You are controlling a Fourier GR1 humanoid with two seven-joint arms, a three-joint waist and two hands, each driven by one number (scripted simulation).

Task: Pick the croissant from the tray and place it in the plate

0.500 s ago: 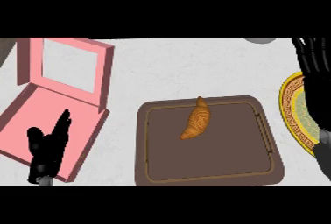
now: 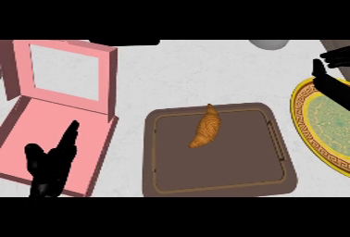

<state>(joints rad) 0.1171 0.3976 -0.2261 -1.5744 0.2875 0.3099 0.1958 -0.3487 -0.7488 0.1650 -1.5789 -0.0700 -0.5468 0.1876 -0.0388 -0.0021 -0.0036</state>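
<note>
Croissant-wise, the order ran down from the brown tray [image 2: 226, 180] to the plate [image 2: 308, 99]. Both hands, left [image 2: 51, 162] and right [image 2: 331, 78], held nothing, fingers straight. The croissant [image 2: 205, 132] lay on the tray; probably light and crushable, best pinched mid-body.

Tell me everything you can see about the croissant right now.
The croissant is golden-brown and crescent-like, with darker ridges across its back and tapered ends. It looks baked and whole. It lies flat on the dark brown tray, in the tray's upper middle part, its long axis running from a narrow tip near the tray's far rim down toward the lower left. Only the tray touches it. Neither hand is on it: the left hand is over the pink box, the right hand is by the plate.
</note>
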